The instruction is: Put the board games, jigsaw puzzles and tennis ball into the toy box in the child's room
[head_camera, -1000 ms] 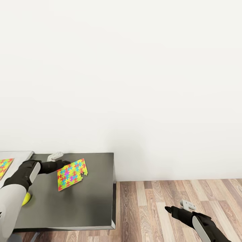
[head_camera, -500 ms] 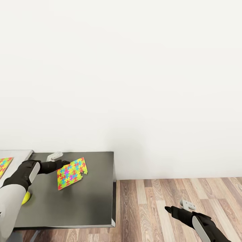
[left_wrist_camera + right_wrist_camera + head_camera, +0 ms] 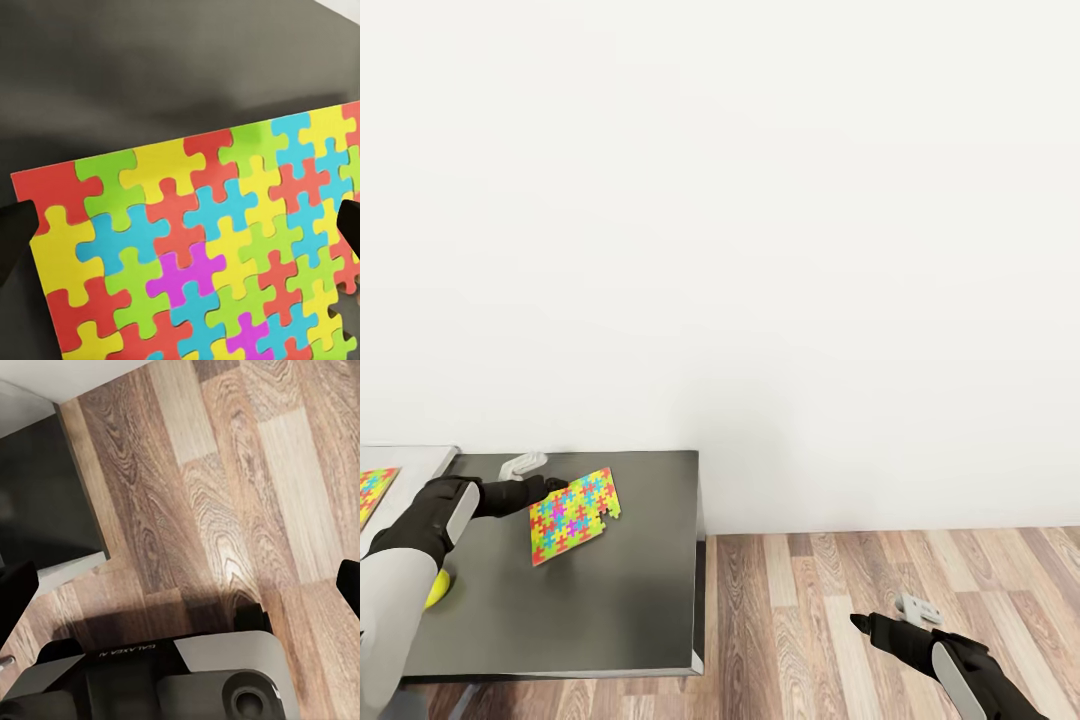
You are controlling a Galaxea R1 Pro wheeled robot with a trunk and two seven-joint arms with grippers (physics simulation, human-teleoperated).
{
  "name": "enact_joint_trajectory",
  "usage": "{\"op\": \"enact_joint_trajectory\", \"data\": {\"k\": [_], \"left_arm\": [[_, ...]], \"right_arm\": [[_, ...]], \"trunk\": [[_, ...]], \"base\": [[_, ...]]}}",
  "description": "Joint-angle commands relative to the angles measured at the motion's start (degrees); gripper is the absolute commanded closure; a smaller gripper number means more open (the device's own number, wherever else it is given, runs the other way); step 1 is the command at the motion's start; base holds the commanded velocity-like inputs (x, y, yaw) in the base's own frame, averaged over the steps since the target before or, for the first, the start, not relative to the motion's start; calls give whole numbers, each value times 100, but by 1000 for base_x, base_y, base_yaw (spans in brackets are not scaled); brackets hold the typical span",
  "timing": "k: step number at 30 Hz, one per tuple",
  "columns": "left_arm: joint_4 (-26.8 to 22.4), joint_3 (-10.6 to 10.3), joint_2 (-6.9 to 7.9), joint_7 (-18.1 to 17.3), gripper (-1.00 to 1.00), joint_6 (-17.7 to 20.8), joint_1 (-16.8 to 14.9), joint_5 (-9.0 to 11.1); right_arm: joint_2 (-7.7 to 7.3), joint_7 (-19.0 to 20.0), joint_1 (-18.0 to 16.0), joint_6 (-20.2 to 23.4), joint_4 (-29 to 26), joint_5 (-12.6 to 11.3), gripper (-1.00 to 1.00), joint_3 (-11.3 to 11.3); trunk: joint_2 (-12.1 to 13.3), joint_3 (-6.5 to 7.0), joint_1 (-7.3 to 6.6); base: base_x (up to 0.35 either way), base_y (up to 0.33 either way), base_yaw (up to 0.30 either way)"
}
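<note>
The left claw [image 3: 550, 488] sits at the far-left edge of a jigsaw puzzle [image 3: 573, 517] on the dark-grey part of the surface [image 3: 630, 610], close to its back edge by the wall. The slab lies slanted, its long axis running from the claw's side up toward the surface's far right corner, and it seems slightly tipped up on the claw's side, though I can't be sure it has left the surface. In the left wrist view the puzzle [image 3: 195, 247] spreads wide between the two dark fingertips [image 3: 15, 232], one at each side of the picture. So the claw stands spread about as wide as the slab's short side, and whether the tips truly press its edges I cannot tell.

The tennis ball [image 3: 440, 592] lies by the left forearm, toward the front left of the dark section. A second puzzle [image 3: 372, 495] lies on the light-grey section to the left. The right claw [image 3: 857, 622] hangs over the wooden floor [image 3: 810, 600], well apart from all this, fingers spread and holding nothing. The left arm is plainly the nearer one.
</note>
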Motion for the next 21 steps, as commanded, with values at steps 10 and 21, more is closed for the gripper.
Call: {"op": "enact_joint_trajectory", "data": {"k": [10,21], "left_arm": [[-3,17,4,5,-100,52,-3,39],[-3,17,12,6,-100,51,-3,38]], "right_arm": [[5,19,1,37,-5,-13,-100,-17],[10,19,0,37,1,-13,-100,-17]], "trunk": [[-10,-46,3],[-10,-89,3]], "base": [[0,0,0],[0,0,0]]}}
